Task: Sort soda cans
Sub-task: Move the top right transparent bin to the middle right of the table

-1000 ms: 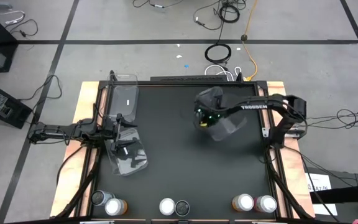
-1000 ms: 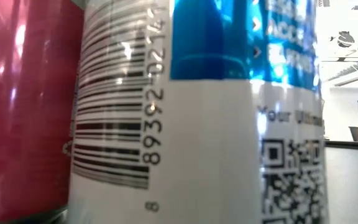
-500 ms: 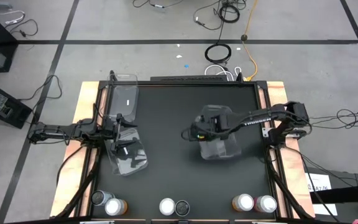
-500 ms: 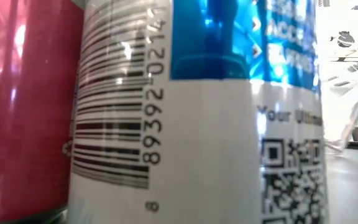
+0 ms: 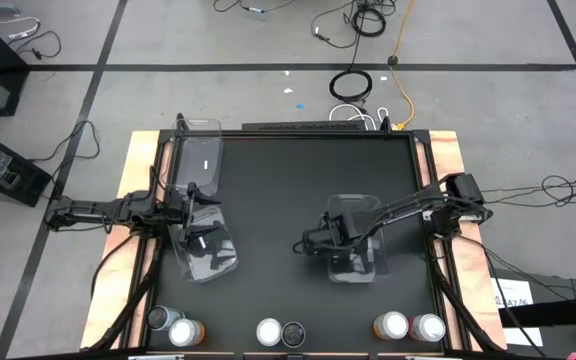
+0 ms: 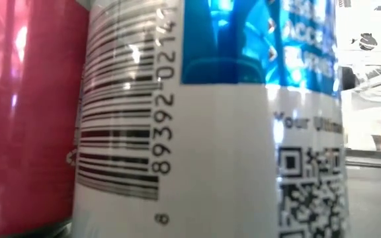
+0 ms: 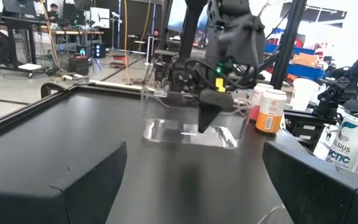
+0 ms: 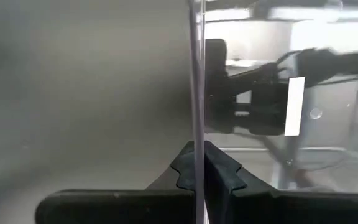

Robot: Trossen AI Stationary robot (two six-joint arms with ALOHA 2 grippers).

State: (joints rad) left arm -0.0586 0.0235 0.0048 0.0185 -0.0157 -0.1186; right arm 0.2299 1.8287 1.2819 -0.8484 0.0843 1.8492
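Observation:
Six soda cans with silver tops stand in pairs along the table's near edge: one pair [image 5: 173, 325] at the left, one [image 5: 280, 332] in the middle, one [image 5: 410, 326] at the right. Two of them, a red can [image 6: 25, 112] and a white-and-blue one [image 6: 210, 132], fill the low view. My right gripper [image 5: 323, 243] is at the table's middle right, shut on a clear plastic bin [image 5: 356, 248]. My left gripper [image 7: 194, 186] waits open at the table's left edge, beside two more clear bins [image 5: 200, 165] [image 5: 210, 252]. My right gripper pinches the clear bin's left wall [image 8: 197, 124] at its top rim, one finger [image 7: 207, 115] inside the bin and one outside. The fingers come from above, pointing down. The bin stays upright, its bottom [image 7: 191, 138] on the table or just above it; I cannot tell which.
The black table top [image 5: 278, 190] is framed by a raised edge. Bare mat lies between the left bins and the held bin, and across the far half. Cables and equipment lie on the floor beyond the far edge.
My right gripper has moved from the far middle toward the table's near edge and downward, staying shut and carrying the clear bin with it. The bin now sits lower and nearer the cans than a second ago. The left arm has kept still.

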